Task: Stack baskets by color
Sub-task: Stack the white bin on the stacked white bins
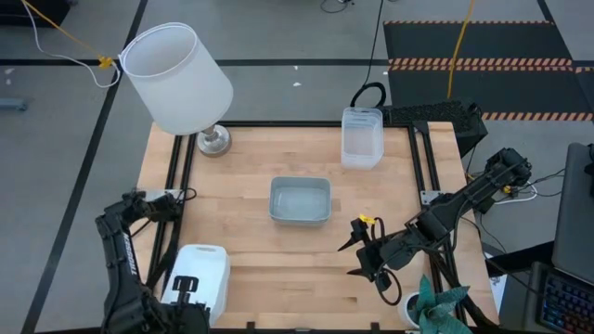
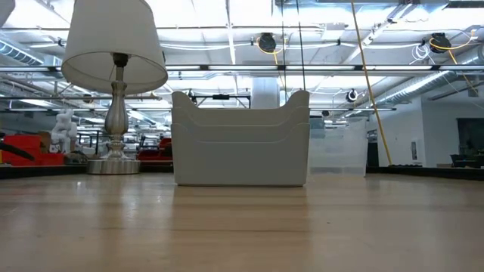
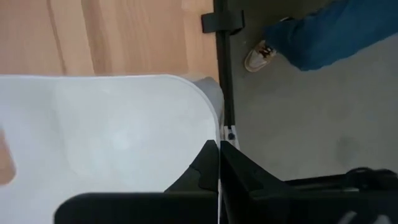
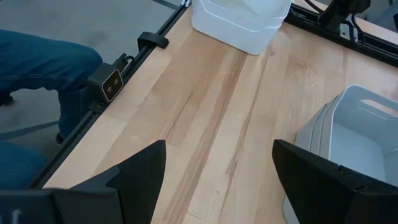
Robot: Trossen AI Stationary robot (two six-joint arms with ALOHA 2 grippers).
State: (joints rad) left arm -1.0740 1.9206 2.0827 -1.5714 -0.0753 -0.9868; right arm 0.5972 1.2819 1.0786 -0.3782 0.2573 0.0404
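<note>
White baskets (image 1: 201,278) at our table's (image 1: 278,269) near-left corner, left gripper (image 1: 186,295) over them with fingers pressed together, grey-blue baskets (image 1: 300,200) mid-table, clear baskets (image 1: 362,137) at far edge, right gripper (image 1: 357,252) just right of the grey-blue baskets, fingers spread, holding nothing.

Bare wood lies open around the grey-blue basket (image 1: 300,200); the lamp (image 1: 178,79) crowds the far-left corner.
</note>
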